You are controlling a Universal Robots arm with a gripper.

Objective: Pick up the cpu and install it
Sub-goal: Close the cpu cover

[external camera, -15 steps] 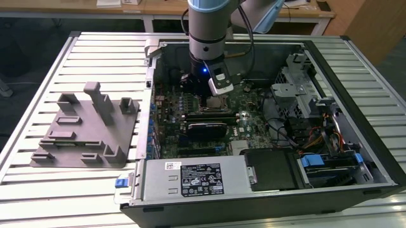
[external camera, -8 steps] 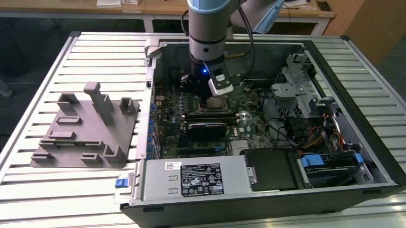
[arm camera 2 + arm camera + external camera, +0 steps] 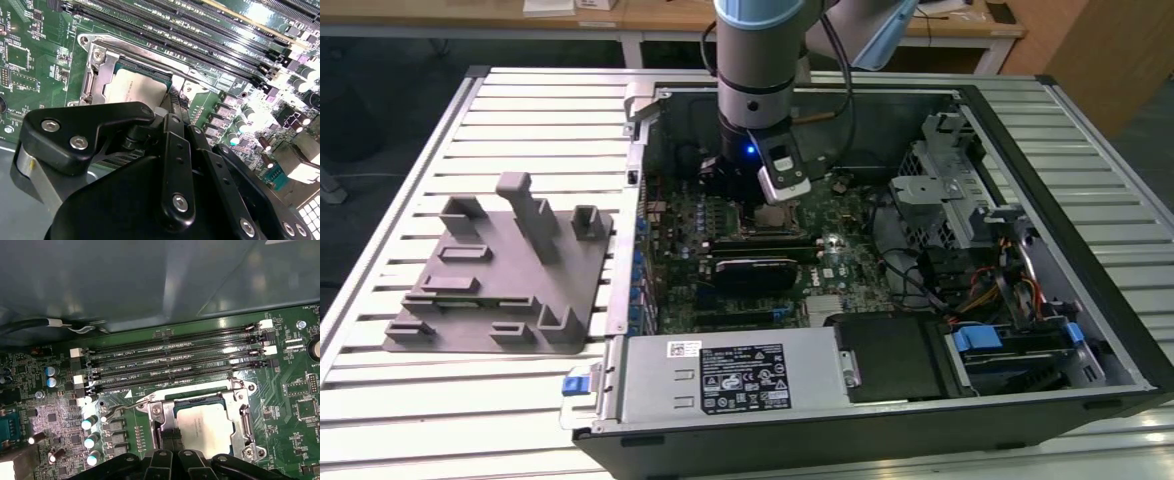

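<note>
From where I stand, the grey plastic fixture (image 3: 500, 275) on the slatted table (image 3: 400, 400), toward the exterior view's left, looks to hold no chip. Further right, the arm reaches down into the open computer case (image 3: 881, 410), the gripper (image 3: 761, 205) low over the motherboard (image 3: 847, 255).

In both wrist views the cpu (image 3: 204, 429) lies flat inside the socket (image 3: 245, 412), silvery top facing up, its metal frame around it — so the picking and carrying look done, and the chip seems seated or nearly so. The frame and its wire lever (image 3: 125, 407) do not appear clamped down, so I judge locking is left.

The chip is near square, with no real long axis; its edges run parallel to the socket frame and the memory slots (image 3: 175, 362).

The dark fingers (image 3: 175, 165) stand just beside the chip's edge; they are not gripping it.
</note>
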